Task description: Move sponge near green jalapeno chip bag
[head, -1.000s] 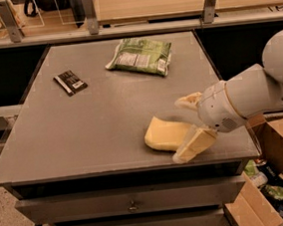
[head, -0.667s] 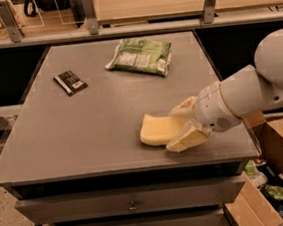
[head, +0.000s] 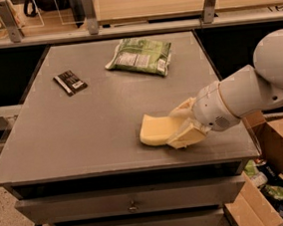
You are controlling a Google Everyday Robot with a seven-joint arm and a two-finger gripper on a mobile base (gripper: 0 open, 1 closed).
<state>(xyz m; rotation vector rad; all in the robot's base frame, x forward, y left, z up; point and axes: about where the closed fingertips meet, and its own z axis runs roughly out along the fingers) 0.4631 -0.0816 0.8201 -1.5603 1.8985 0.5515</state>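
Note:
The pale yellow sponge (head: 155,129) lies near the front right of the grey table (head: 82,120). My gripper (head: 180,124) reaches in from the right, its two pale pads on either side of the sponge's right end and closed on it. The green jalapeno chip bag (head: 140,56), with its white label panel facing up, lies at the back centre of the table, well away from the sponge.
A small flat black packet (head: 70,82) lies at the back left. An open cardboard box (head: 276,182) with several items stands on the floor to the right. A rail with posts (head: 90,12) runs behind the table. Drawers (head: 132,201) sit below the tabletop.
The gripper has closed in on the sponge and shifted it slightly left and toward the back along the table's front right.

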